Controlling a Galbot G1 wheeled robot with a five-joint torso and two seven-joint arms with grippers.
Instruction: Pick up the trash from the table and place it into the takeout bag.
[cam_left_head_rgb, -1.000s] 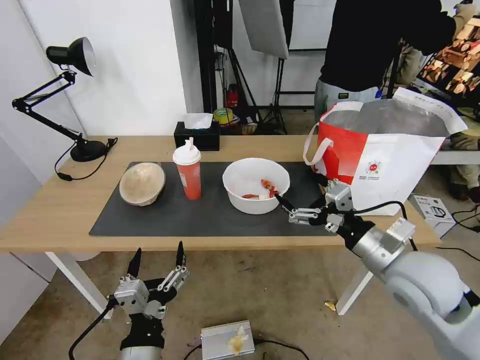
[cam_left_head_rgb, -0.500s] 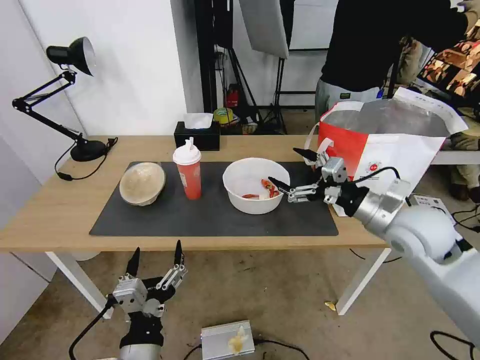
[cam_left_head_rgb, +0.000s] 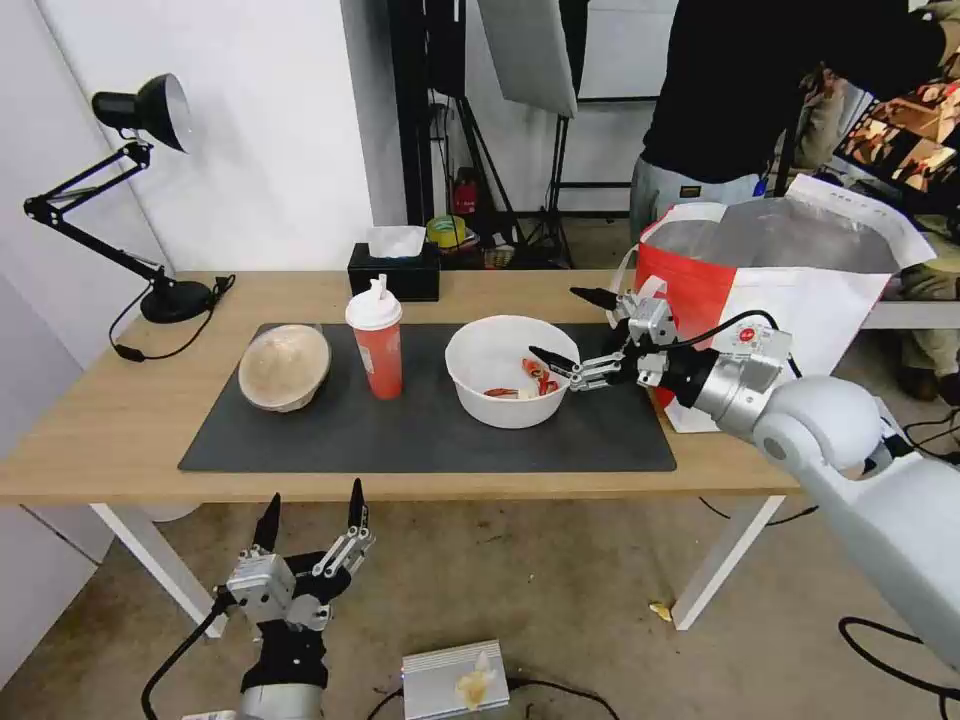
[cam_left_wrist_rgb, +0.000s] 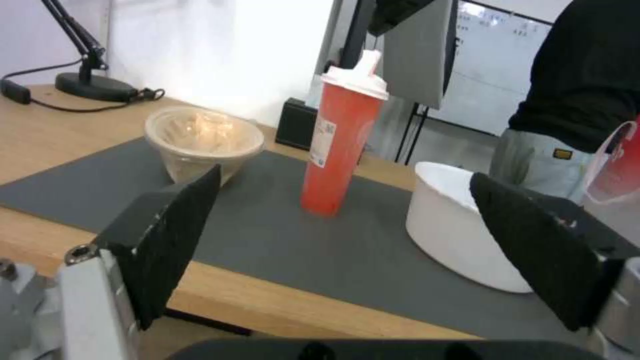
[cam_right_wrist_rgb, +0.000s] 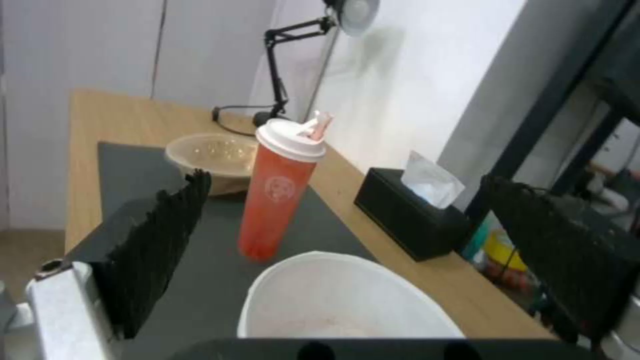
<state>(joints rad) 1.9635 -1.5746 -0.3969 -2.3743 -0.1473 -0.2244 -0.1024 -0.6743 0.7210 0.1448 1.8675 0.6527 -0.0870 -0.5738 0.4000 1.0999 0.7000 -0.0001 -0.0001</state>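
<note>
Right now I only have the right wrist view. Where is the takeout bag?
Observer: The takeout bag stands at the right end of the table, just past the right gripper.
Operator: And my left arm?
Observer: The left gripper hangs open below the table's front edge.
Operator: Am I lined up on the bowl?
Observer: The right gripper is open. From the head view, one fingertip is over the right rim of the white bowl, and the other is beyond it.

My right hand (cam_left_head_rgb: 570, 325) reaches forward on an outstretched arm, fingers spread wide; my left hand (cam_left_head_rgb: 310, 510) hangs low, fingers apart.
</note>
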